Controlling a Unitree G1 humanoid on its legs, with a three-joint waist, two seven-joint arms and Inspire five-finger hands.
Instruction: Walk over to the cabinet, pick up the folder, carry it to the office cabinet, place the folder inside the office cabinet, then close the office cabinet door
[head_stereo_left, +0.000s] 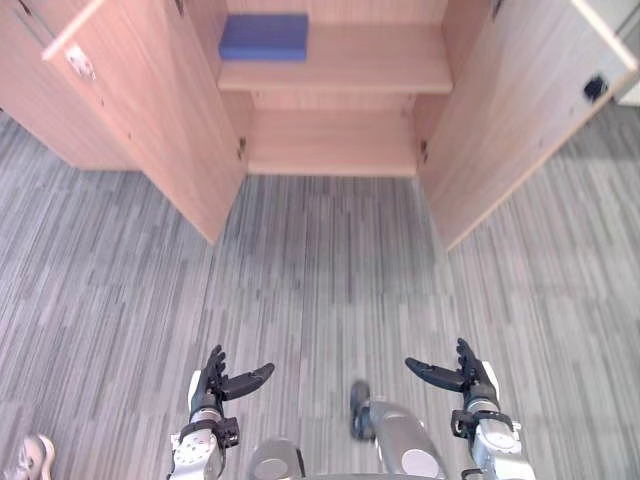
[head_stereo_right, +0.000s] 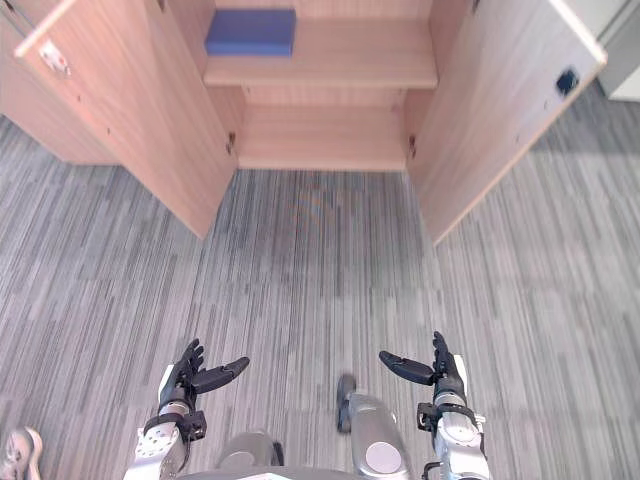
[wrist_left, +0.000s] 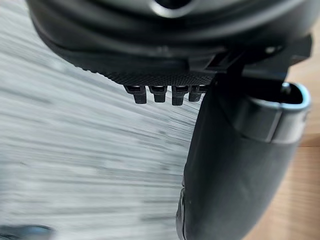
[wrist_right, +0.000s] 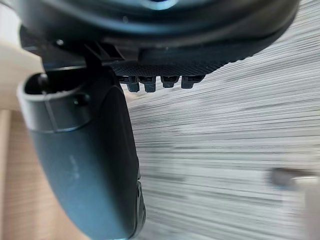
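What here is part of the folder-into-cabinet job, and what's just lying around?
Job: flat blue folder on the upper shelf of the light wooden cabinet; its open left door and open right door; dark left hand and right hand, both open, empty.
Lying about: grey striped carpet floor; a person's pale shoe.

Folder (head_stereo_left: 263, 37) — blue, rectangular, closed, lying flat on the upper shelf (head_stereo_left: 370, 70) at its left end, against the left inner wall.

Office cabinet (head_stereo_left: 330, 140) — pale wood, standing on the grey striped floor, with a lower compartment beneath the shelf. Left door (head_stereo_left: 150, 110) and right door (head_stereo_left: 520, 110) both stand swung wide open, angled outward; the right door carries a small dark fitting near its outer edge.
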